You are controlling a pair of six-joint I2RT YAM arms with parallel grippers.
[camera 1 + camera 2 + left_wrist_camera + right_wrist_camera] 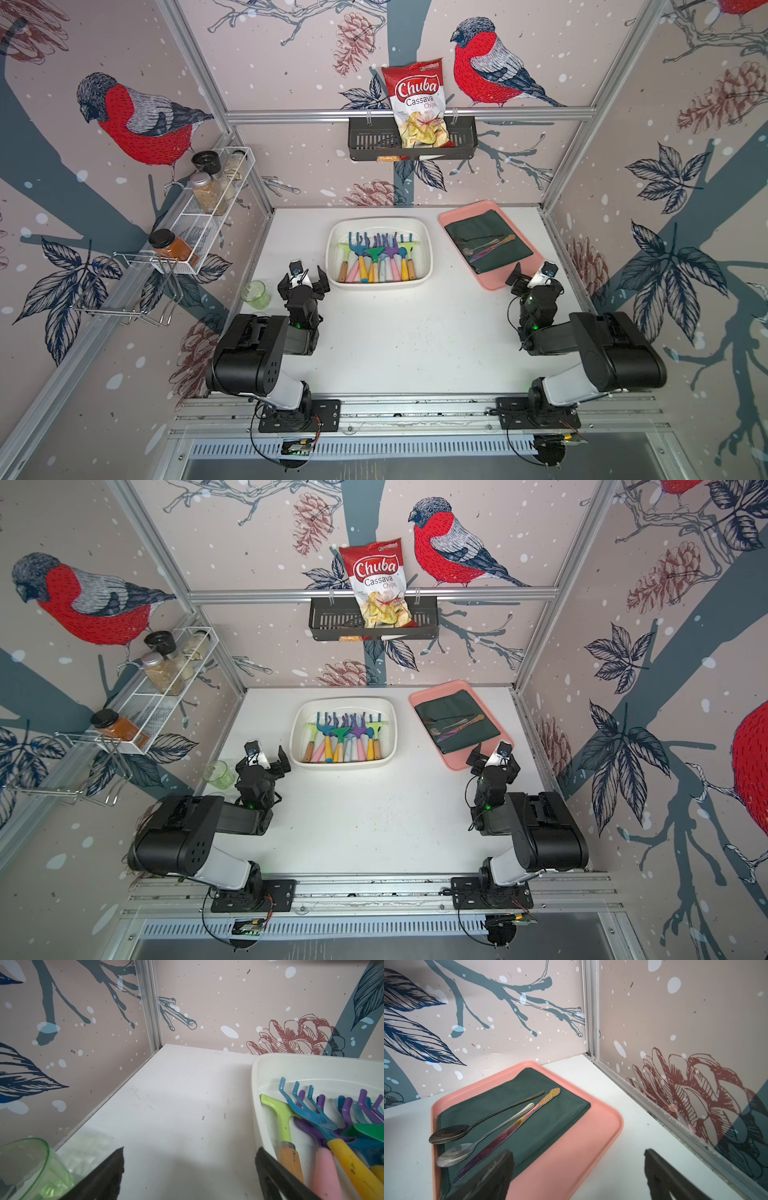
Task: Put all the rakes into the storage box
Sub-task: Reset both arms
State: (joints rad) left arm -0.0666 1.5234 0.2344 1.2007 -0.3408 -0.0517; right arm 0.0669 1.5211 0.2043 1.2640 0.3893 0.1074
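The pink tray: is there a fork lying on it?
No, the cloth on the tray holds only a dark spoon, a silver spoon and a knife.

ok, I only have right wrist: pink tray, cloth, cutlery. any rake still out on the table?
Observer: None that I can see. The rakes all lie inside the storage box.
Operator: left gripper holding anything?
Observer: No. The left gripper is open and empty, by the box's near left corner.
Operator: anything else close to it?
Observer: A green cup sits on the table on its far side from the box.
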